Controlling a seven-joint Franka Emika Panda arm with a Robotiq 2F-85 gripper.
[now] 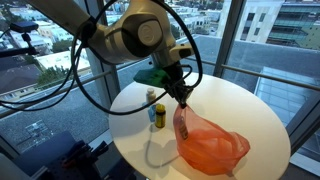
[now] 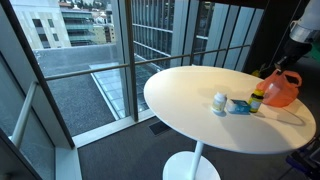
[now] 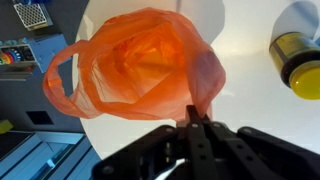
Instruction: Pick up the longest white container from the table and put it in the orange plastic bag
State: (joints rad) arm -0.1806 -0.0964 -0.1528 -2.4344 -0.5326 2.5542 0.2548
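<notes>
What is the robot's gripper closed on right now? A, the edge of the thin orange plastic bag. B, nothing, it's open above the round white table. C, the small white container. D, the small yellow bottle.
A: in the wrist view the gripper is pinched shut on a fold of the thin orange plastic bag, and in an exterior view the bag's edge is drawn up to it.

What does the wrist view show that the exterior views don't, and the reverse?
Only the wrist view: the open mouth of the translucent orange plastic bag, seen from above, with the black gripper pinched on its rim. Only exterior views: the pedestal under the round white table and the robot arm's grey body. Shared: the bag, the yellow bottle, the tabletop.
</notes>
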